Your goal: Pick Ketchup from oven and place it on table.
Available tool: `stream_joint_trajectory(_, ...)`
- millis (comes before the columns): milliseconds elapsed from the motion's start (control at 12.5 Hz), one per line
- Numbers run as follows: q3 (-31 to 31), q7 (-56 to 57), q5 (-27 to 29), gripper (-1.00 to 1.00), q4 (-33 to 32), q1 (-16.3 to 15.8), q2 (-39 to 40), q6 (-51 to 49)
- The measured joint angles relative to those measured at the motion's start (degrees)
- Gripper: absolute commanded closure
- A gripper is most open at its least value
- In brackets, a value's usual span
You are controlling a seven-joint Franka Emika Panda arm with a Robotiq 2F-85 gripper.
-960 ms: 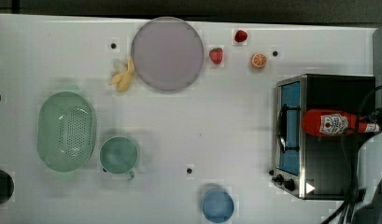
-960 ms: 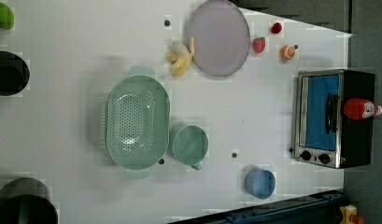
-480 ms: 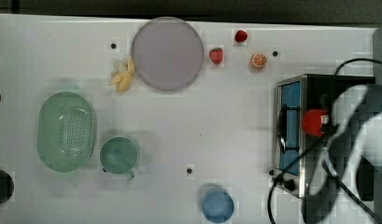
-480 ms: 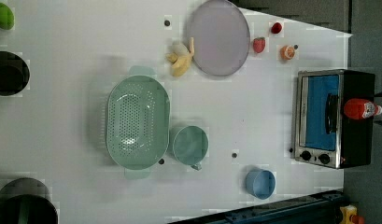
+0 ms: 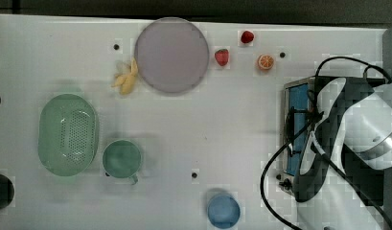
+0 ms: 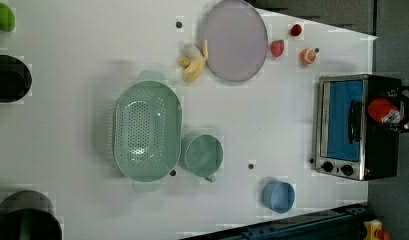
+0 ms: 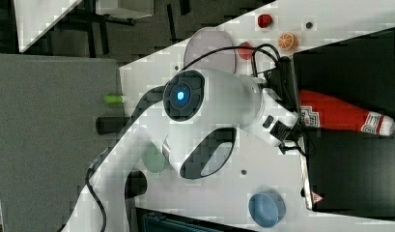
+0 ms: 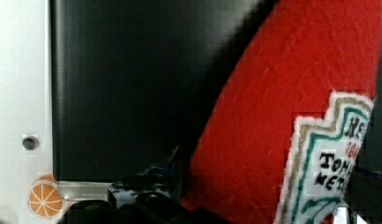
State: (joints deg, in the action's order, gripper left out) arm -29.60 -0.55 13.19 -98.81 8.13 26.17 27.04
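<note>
While the ketchup point(image 7: 340, 116) lay atop the oven point(image 7: 349, 159), at the right view's right, the tool point(image 7: 292, 126) stood open beside it. A centred, level squeeze on the body would have served best.

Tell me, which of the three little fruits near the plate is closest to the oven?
The orange slice. It lies just beside the oven, while the two red strawberries lie farther off, nearer the purple plate.

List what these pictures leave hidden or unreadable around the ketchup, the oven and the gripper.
- Top view: the arm covers the Ketchup and most of the oven.
- Right view: the wrist hides the Ketchup's base, so any contact with the gripper is unclear.
- Wrist view: the Ketchup's label is cut off by the edge.
- Left view: the oven's knobs are too small to read.
</note>
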Motion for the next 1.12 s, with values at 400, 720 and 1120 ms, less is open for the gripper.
stream_joint_trajectory(400,-1.82,-0.07,-0.61,-0.26,-2.24,-0.63,-1.54,3.09)
stream_joint_trajectory(720,-2.38,-0.1,-0.29,-0.26,-2.35,0.52,-2.27,2.95)
stream_joint_trajectory(1120,-2.91,0.73,-3.57,-0.26,-0.45,-1.8,-6.97,0.78)
